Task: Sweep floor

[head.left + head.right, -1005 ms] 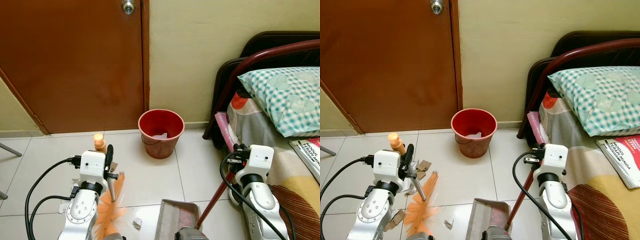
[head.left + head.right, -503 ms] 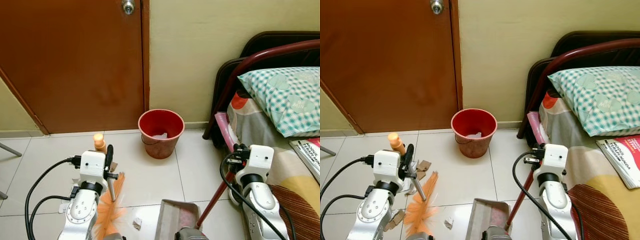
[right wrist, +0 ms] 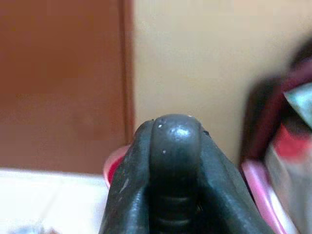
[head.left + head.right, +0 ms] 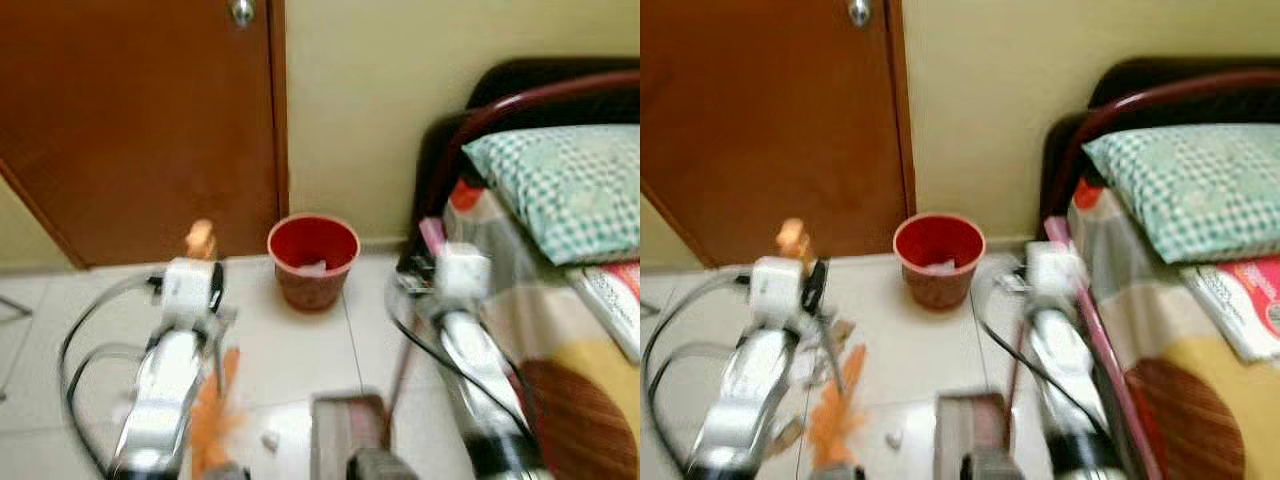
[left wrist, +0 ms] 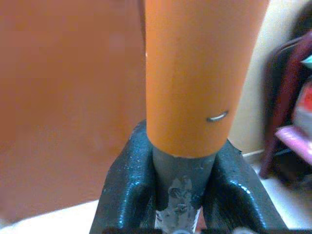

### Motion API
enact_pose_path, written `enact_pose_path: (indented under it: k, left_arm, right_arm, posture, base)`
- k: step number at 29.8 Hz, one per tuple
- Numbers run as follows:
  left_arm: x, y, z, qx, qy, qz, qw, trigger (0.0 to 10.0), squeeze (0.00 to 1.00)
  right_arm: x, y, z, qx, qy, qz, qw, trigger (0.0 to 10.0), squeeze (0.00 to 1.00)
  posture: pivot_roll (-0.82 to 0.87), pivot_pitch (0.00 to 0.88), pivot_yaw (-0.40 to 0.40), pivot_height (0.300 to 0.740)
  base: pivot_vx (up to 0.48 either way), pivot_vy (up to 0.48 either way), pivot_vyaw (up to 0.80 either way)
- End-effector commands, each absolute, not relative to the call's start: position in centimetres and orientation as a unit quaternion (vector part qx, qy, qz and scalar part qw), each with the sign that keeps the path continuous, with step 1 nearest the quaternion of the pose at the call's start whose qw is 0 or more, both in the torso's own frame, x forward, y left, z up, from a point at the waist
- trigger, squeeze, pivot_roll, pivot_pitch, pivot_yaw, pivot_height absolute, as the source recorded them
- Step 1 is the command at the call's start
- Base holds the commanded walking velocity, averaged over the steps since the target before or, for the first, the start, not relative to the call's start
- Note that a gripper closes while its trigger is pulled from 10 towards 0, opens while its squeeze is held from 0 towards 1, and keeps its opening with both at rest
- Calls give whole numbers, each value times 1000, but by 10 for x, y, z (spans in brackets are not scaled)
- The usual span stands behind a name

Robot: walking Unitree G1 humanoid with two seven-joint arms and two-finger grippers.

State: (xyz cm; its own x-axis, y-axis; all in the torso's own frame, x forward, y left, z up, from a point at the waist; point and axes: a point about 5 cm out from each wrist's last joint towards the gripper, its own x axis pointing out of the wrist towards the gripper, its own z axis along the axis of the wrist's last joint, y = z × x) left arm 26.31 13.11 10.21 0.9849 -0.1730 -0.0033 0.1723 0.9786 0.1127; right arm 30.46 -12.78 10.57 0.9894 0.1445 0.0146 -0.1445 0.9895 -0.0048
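in my left gripper [image 5: 180, 195] i hold the orange broom [image 4: 212, 415] tight, its stick clamped between the two black fingers, brush end down on the white floor [image 4: 290, 345]. the stick runs up and down, leaning a bit. my right gripper [image 3: 168, 161] is shut around the dark end of the dustpan handle [image 4: 398, 375]. the dustpan [image 4: 345, 435] lies just beside the brush, on its right. a small white scrap [image 4: 268, 439] sits between brush and pan, so i think one short push to the right would do it. brown bits [image 4: 845, 330] lie near the broom's left. past the brush stands a red bucket [image 4: 313, 262], then the brown door [image 4: 140, 120]. the bed [image 4: 560, 230] is right of the pan. everything looks blurry.
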Motion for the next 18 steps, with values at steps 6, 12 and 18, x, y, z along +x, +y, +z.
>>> enact_pose_path:
  k: [6,12,18]
  left_arm:
    - [263,138,94,45,26,-79,995,10000,0]
    - [262,139,95,53,30,-80,995,10000,0]
    - [261,138,89,62,57,-64,994,10000,0]
  right_arm:
    - [301,-146,93,-24,-1,34,999,10000,0]
    - [300,-146,88,-44,-6,30,999,10000,0]
    - [307,-139,84,-47,-3,28,998,10000,0]
  posture:
    - [-8,81,-12,740]
    - [-7,95,-13,740]
    - [15,117,-18,740]
  base:
    - [0,0,0]
    - [0,0,0]
    - [0,0,0]
